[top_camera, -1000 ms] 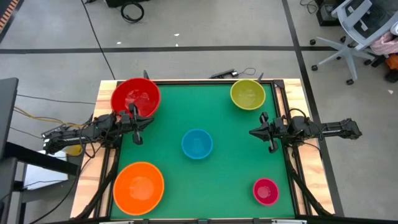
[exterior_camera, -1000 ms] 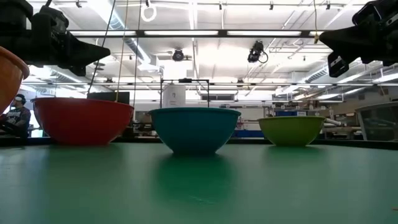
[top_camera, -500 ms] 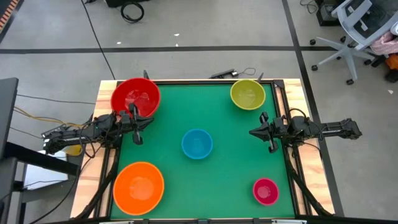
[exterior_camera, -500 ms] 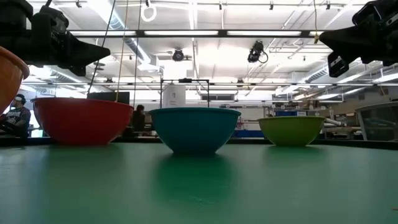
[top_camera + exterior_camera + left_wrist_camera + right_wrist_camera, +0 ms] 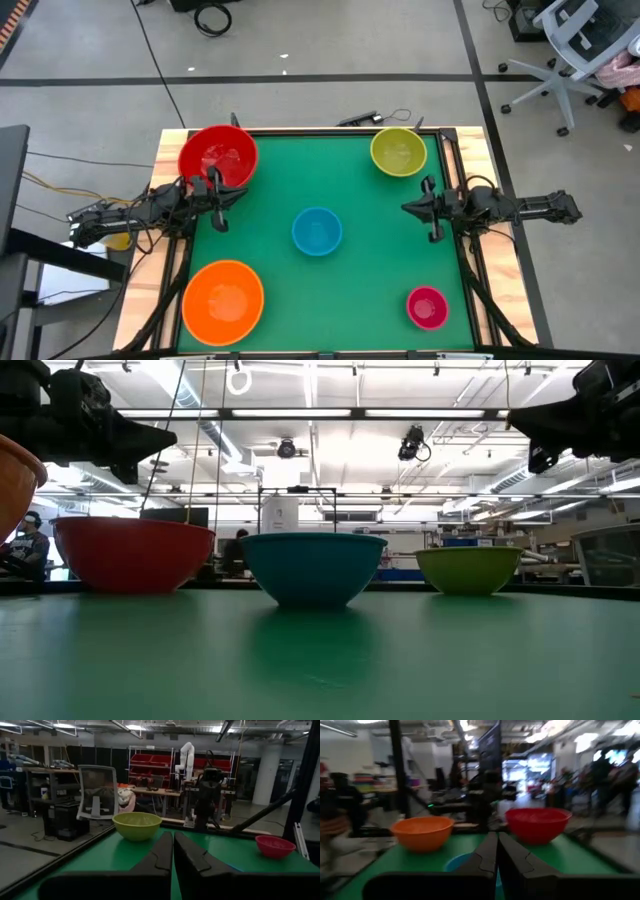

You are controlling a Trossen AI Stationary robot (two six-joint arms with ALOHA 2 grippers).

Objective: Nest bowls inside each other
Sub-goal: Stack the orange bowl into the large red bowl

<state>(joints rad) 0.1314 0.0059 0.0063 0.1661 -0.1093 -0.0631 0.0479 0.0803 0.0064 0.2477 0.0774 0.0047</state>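
Five bowls stand upright on their bases on the green mat, all apart. The red bowl (image 5: 218,156) is far left, the yellow bowl (image 5: 398,152) far right, the blue bowl (image 5: 316,231) in the middle, the orange bowl (image 5: 222,302) near left and the small pink bowl (image 5: 427,307) near right. My left gripper (image 5: 242,192) hovers shut, close beside the red bowl's near rim and above the mat. My right gripper (image 5: 405,209) hovers shut at the right edge, between the yellow and pink bowls. Both sets of fingers, left (image 5: 173,840) and right (image 5: 497,840), point level across the table.
Bare green mat (image 5: 370,250) lies between the bowls and around the blue one. A wooden frame (image 5: 170,290) borders the table. An office chair (image 5: 570,50) stands on the floor beyond the far right corner. People show in the room behind the table.
My right gripper has swung its fingers a little toward the far side, still shut. The bowls have not moved.
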